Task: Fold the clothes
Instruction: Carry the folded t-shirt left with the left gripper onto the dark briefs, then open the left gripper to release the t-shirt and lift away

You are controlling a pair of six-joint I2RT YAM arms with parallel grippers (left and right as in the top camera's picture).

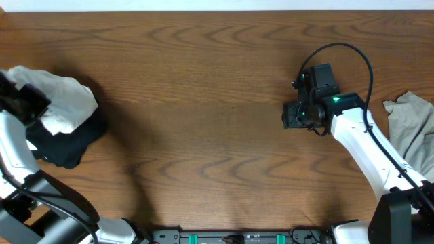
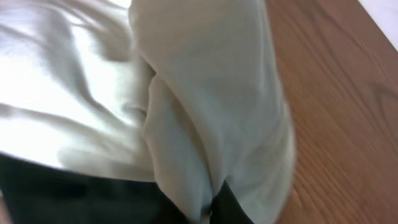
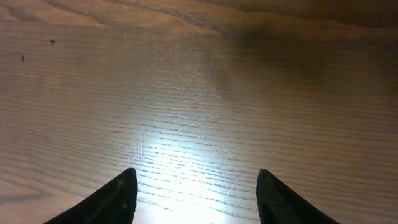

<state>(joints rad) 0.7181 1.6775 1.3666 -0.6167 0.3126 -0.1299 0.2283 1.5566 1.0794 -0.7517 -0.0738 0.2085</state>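
A white garment (image 1: 64,102) lies bunched on top of a black garment (image 1: 71,146) at the table's left edge. My left gripper (image 1: 26,103) is at the white garment, and in the left wrist view the white cloth (image 2: 205,112) narrows into a pinch between the dark fingers (image 2: 212,210), so it is shut on it. A beige garment (image 1: 415,129) lies crumpled at the right edge. My right gripper (image 1: 290,115) is open and empty over bare wood (image 3: 194,177), well left of the beige garment.
The wooden table (image 1: 203,102) stretches between the two piles. The right arm (image 1: 366,149) runs diagonally from the lower right corner. The arm bases stand along the front edge (image 1: 237,237).
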